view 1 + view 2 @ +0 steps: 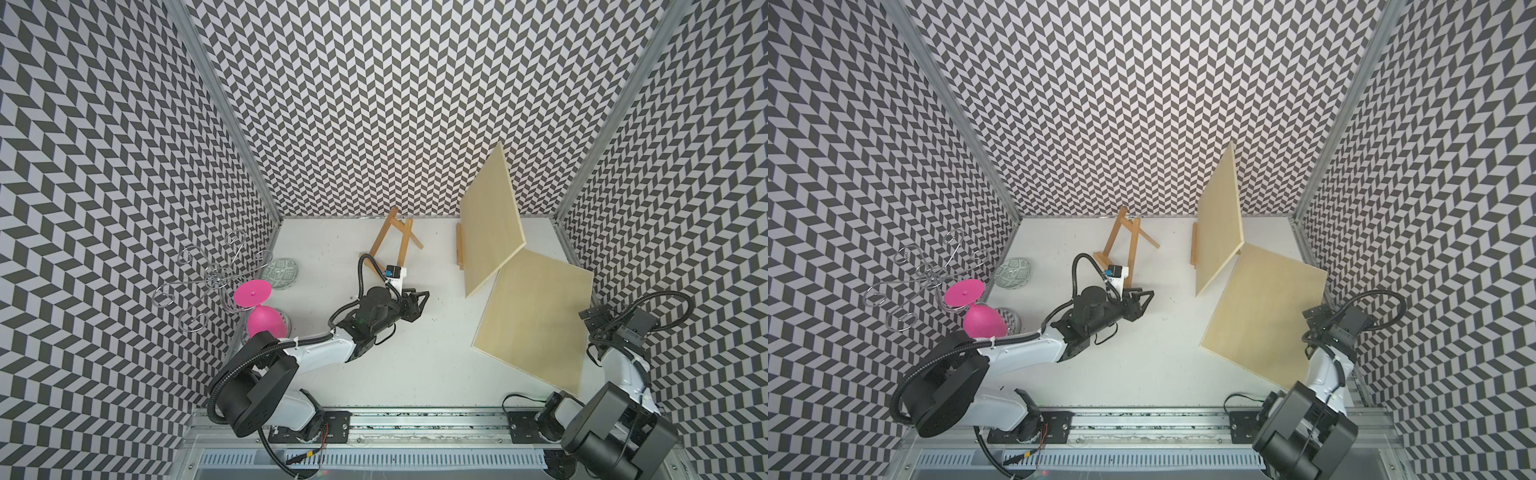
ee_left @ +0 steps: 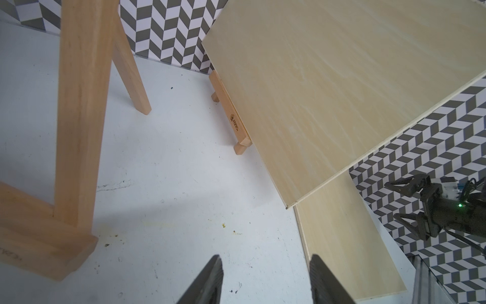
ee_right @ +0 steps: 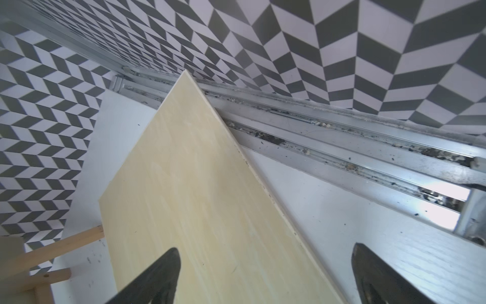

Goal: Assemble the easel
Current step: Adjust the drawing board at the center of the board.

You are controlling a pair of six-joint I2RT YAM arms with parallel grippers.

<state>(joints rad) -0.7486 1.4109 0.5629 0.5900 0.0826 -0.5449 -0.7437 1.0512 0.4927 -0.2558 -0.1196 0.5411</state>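
Here's the small easel [image 1: 404, 245], upright near the back wall, just beyond the left gripper [image 1: 419, 301], whose jaws are parted and empty. The right gripper [image 1: 590, 312] gapes wide over the loose board [image 1: 536, 320], gripping nothing. We judge the wood light, stiff and tippy, so take a leg low. The mid-table is open, but the walls crowd the back and right.

You had three grey-and-white chevron walls [image 1: 374, 104] boxing the cell, joined by aluminium corner posts [image 1: 223, 104]. The white tabletop [image 1: 415, 353] was scuffed and speckled with dark crumbs. An aluminium rail [image 1: 428, 419] ran along the front edge. Lighting was even, with soft shadows.
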